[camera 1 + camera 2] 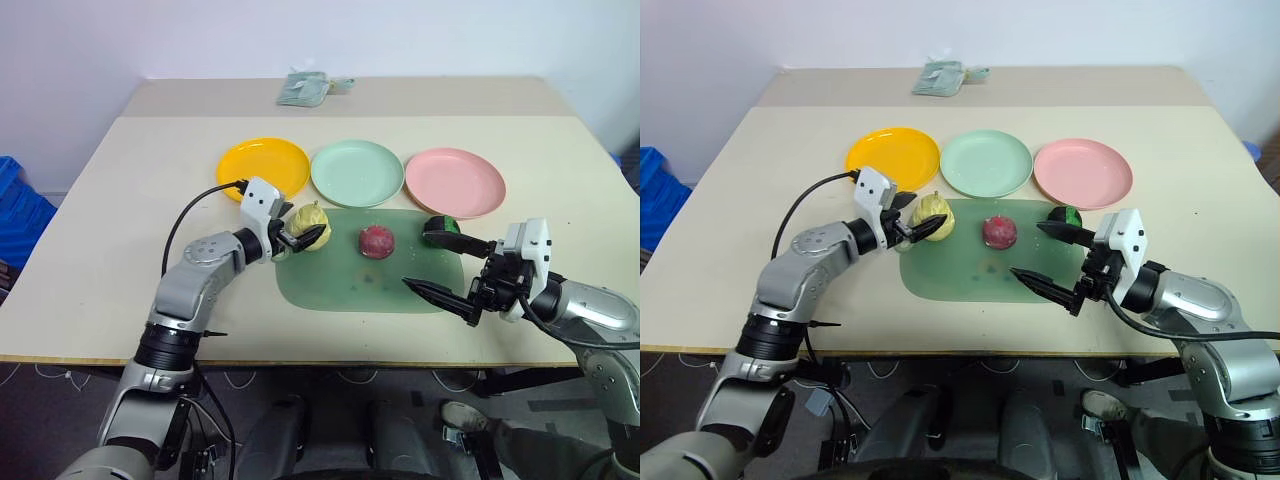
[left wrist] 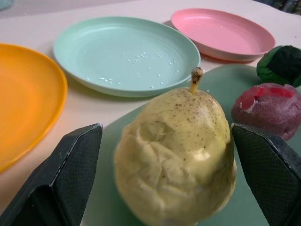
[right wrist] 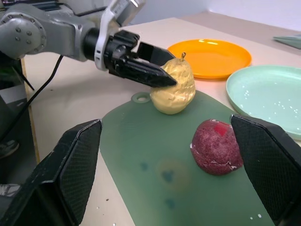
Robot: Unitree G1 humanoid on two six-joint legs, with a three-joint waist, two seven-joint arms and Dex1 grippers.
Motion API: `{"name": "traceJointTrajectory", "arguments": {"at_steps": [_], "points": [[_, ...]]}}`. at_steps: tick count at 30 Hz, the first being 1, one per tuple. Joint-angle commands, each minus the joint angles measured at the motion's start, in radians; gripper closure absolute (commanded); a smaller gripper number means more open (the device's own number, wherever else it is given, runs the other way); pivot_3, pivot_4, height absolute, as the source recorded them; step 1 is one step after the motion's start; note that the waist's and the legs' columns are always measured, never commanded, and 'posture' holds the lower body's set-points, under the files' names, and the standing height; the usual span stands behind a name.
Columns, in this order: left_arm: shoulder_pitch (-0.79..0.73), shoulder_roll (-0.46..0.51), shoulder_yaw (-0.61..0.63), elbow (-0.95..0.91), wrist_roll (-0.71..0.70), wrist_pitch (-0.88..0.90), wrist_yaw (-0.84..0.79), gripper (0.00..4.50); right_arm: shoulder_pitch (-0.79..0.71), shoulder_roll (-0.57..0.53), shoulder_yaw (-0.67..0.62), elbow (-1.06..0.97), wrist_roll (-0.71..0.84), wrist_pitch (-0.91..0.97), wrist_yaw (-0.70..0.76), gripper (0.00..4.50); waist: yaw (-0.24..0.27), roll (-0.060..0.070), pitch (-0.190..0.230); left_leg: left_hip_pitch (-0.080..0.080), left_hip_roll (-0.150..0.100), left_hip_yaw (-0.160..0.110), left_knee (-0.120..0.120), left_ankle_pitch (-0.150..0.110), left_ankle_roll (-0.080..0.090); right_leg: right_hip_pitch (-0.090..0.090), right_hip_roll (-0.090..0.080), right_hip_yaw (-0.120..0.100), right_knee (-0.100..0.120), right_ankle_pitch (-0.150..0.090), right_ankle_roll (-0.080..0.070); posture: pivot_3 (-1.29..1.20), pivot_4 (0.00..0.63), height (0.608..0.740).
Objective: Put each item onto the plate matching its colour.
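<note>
Green translucent mat (image 1: pixel 350 285) on the bench carries all three toy foods, so none is plated yet: the left gripper (image 1: pixel 303 238) has its jaws wide around the pale yellow lumpy pear (image 1: pixel 312 226), unclosed, while the right gripper (image 1: pixel 450 270) hangs wide open, holding nothing.

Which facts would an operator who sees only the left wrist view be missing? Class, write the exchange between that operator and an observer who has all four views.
Operator: I see the yellow pear between the left gripper's open fingers. Where is the right gripper?
Observer: The right gripper hangs open over the near right corner of the green mat, close to the dark green item.
Operator: Is there anything beyond the plates?
Observer: Yes, a folded greenish cloth lies at the far edge of the table.
</note>
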Motion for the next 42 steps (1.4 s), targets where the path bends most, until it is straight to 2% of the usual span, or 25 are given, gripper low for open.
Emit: {"name": "traceJointTrajectory", "arguments": {"at_steps": [1,7,13,17,18,22,25,30,34,37,41,42], "points": [[-0.043,-0.022,-0.001,0.022,0.013,-0.025,-0.009,0.00,0.009,0.004,-0.023,-0.046,0.010,-0.019,-0.009,0.05,0.001,0.000,0.000,0.000,0.000,0.000,0.000,0.000,0.000,0.000,0.000,0.000,0.000,0.000,0.000,0.00,0.150,0.740],[-0.090,-0.061,-0.004,0.130,0.053,-0.060,-0.011,0.00,0.020,0.008,-0.020,-0.044,0.003,-0.034,-0.012,0.05,0.000,0.000,0.000,0.000,0.000,0.000,0.000,0.001,0.001,0.000,0.000,0.000,0.000,0.000,0.001,0.00,0.150,0.740],[-0.078,-0.065,-0.010,0.161,0.080,-0.072,-0.028,0.00,0.033,0.013,-0.015,-0.050,0.000,-0.044,-0.022,0.05,0.000,0.000,0.000,0.000,0.000,0.000,0.000,0.001,0.002,0.000,0.000,0.000,0.000,0.001,0.001,0.00,0.150,0.740],[-0.075,-0.072,-0.002,0.170,0.089,-0.087,-0.024,1.06,0.035,0.015,-0.015,-0.048,-0.002,-0.049,-0.025,0.00,0.000,0.000,0.000,0.000,0.000,0.000,0.001,0.001,0.002,0.000,0.000,0.000,0.000,0.001,0.001,0.00,0.150,0.740],[-0.074,-0.072,-0.002,0.170,0.093,-0.089,-0.023,1.20,0.034,0.016,-0.015,-0.047,-0.002,-0.050,-0.026,0.00,0.000,0.000,0.000,0.000,0.000,0.000,0.001,0.001,0.002,0.000,0.000,0.000,0.001,0.001,0.001,0.00,0.150,0.740],[-0.077,-0.077,0.024,0.157,0.095,-0.101,0.003,1.21,0.027,0.017,-0.013,-0.041,-0.005,-0.054,-0.028,0.00,0.000,0.000,0.000,0.000,0.000,0.000,0.001,0.001,0.002,0.000,0.000,0.000,0.001,0.001,0.001,0.00,0.150,0.740],[-0.139,-0.082,0.088,0.185,0.090,-0.127,0.069,1.21,0.013,0.019,-0.006,-0.033,-0.007,-0.056,-0.032,0.00,0.000,0.000,0.000,0.000,0.000,0.000,0.001,0.001,0.002,0.000,0.000,0.000,0.001,0.001,0.001,0.00,0.150,0.740],[-0.322,-0.060,0.183,0.419,0.146,-0.225,0.243,1.21,-0.020,0.027,0.012,-0.009,-0.016,-0.062,-0.041,0.00,0.001,-0.003,0.001,0.000,0.000,0.000,0.002,0.001,0.001,0.000,0.001,-0.001,0.003,0.001,0.002,0.00,0.150,0.740],[-0.545,-0.007,0.251,0.836,0.190,-0.398,0.392,1.21,-0.057,0.058,0.037,0.028,-0.043,-0.088,-0.052,0.00,0.000,-0.003,0.001,0.000,-0.002,0.000,0.002,0.001,0.002,-0.001,0.001,-0.001,0.005,0.002,0.004,0.00,0.150,0.740],[-0.641,-0.006,0.278,1.050,0.192,-0.500,0.414,1.21,-0.070,0.070,0.047,0.042,-0.047,-0.090,-0.052,0.00,-0.001,-0.003,0.002,0.000,-0.003,0.000,0.002,0.001,0.002,-0.002,0.000,-0.001,0.005,0.002,0.004,0.00,0.150,0.740],[-0.701,-0.016,0.307,1.200,0.191,-0.558,0.427,1.21,-0.088,0.081,0.057,0.051,-0.057,-0.090,-0.060,0.00,0.000,-0.004,0.002,-0.001,-0.005,-0.001,0.002,0.001,0.003,-0.002,-0.001,-0.001,0.006,0.003,0.005,0.00,0.150,0.740],[-0.707,-0.021,0.319,1.220,0.183,-0.560,0.430,0.71,-0.091,0.084,0.058,0.053,-0.061,-0.091,-0.063,0.00,0.000,-0.005,0.003,-0.001,-0.005,-0.001,0.002,0.001,0.003,-0.002,-0.002,-0.001,0.006,0.003,0.005,0.00,0.150,0.740]]}}
